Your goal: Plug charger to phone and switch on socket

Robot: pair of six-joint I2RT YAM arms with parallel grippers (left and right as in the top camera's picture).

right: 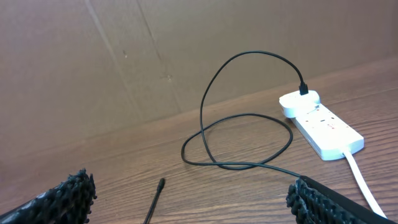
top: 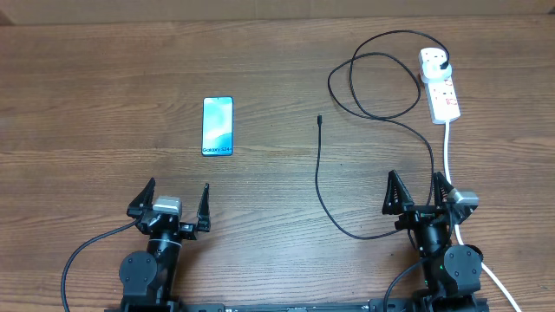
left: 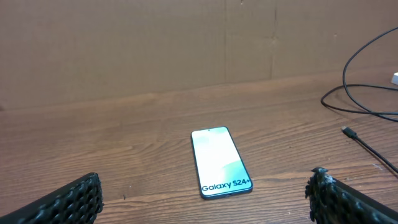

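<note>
My wooden table (top: 104,78) carries the phone (top: 218,126) face up on my left and the charger (top: 316,178) looping mid-table — its plug sits in the white socket (top: 439,82), far right.

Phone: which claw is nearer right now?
Left. The left claw sits open just short of the phone, slightly to its left. The right claw is far off to the phone's right.

Cut off at the right edge of the left wrist view: charger (left: 348,132), and all but a white sliver of socket (left: 395,78); cropped at the bottom of the right wrist view: white cord (right: 360,180) and the charger's tip end; too small overhead to tell: socket switch positions; partly hidden behind right arm (top: 434,238): white cord.
</note>
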